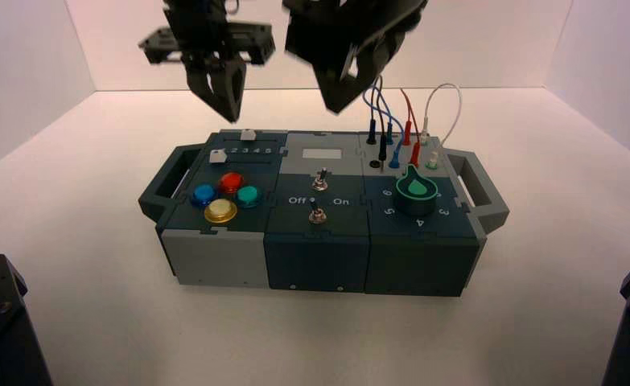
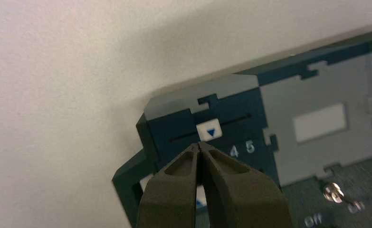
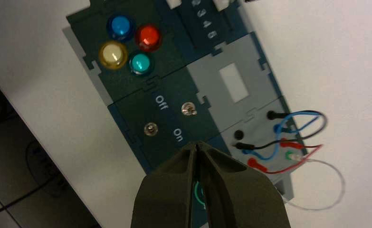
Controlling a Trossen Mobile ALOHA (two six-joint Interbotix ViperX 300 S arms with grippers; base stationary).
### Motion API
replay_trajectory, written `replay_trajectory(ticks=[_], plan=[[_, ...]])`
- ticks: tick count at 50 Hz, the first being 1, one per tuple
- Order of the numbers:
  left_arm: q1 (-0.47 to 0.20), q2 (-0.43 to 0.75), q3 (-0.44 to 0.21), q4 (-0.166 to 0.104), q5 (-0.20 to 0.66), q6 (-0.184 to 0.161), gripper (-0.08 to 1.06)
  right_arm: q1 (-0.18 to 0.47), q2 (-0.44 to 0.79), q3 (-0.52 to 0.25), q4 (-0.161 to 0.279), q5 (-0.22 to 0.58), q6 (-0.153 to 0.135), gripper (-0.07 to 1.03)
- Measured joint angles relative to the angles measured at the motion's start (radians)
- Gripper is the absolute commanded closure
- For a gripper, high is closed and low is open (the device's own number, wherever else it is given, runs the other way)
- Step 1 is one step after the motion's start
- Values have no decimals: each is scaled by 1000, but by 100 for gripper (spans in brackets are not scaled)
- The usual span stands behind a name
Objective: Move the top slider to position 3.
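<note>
The top slider (image 2: pixel 209 131) is a small white knob with a blue triangle, sitting in a dark slot along the box's far left edge; it also shows in the high view (image 1: pixel 248 135). My left gripper (image 2: pixel 199 144) is shut on nothing, and its tips hang just short of that knob. In the high view the left gripper (image 1: pixel 231 112) hovers above the box's back left. Digits 4 (image 2: pixel 233 152) and 5 (image 2: pixel 250 146) show beside the fingers (image 2: pixel 231 190), which hide position 3. Position 3 (image 3: pixel 201 13) shows in the right wrist view. My right gripper (image 1: pixel 337 104) (image 3: pixel 196 143) is shut and raised over the back middle.
A second white slider knob (image 1: pixel 218 155) sits nearer the front, above the red, blue, green and yellow buttons (image 1: pixel 231 182). Two toggle switches (image 1: pixel 321 177) stand mid-box. At the right are a green dial (image 1: pixel 417 190) and plugged wires (image 1: pixel 392 129). Handles (image 1: pixel 488 193) stick out.
</note>
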Motion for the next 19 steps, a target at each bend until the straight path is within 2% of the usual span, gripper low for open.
replay_trajectory(ticks=[8, 19], plan=[[17, -44, -8, -2, 31, 15, 101, -17, -29, 0, 2, 2, -12, 98], [20, -54, -8, -2, 41, 40, 101, -17, -34, 5, 0, 3, -12, 98]])
